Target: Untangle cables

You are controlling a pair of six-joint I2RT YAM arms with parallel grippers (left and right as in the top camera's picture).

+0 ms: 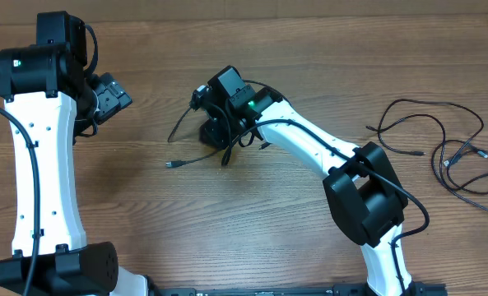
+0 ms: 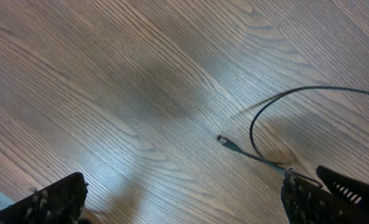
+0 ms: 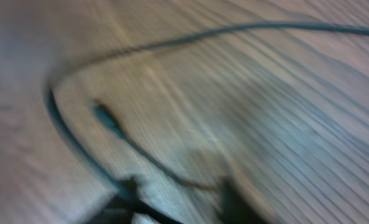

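Two clumps: cables [image 1: 173, 164] at centre, more at far right [image 1: 462, 154].
Left tool [image 2: 184, 198]: fingers spread wide, empty.
Right tool [image 1: 215, 131]: above centre cables; grip too blurred to tell.

Left pincer [image 2: 184, 194] spread; right arm [image 1: 309, 141] outstretched.

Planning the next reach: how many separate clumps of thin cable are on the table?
2: one clump beneath the right hand at centre, one loose tangle far right. The arm may hide more.
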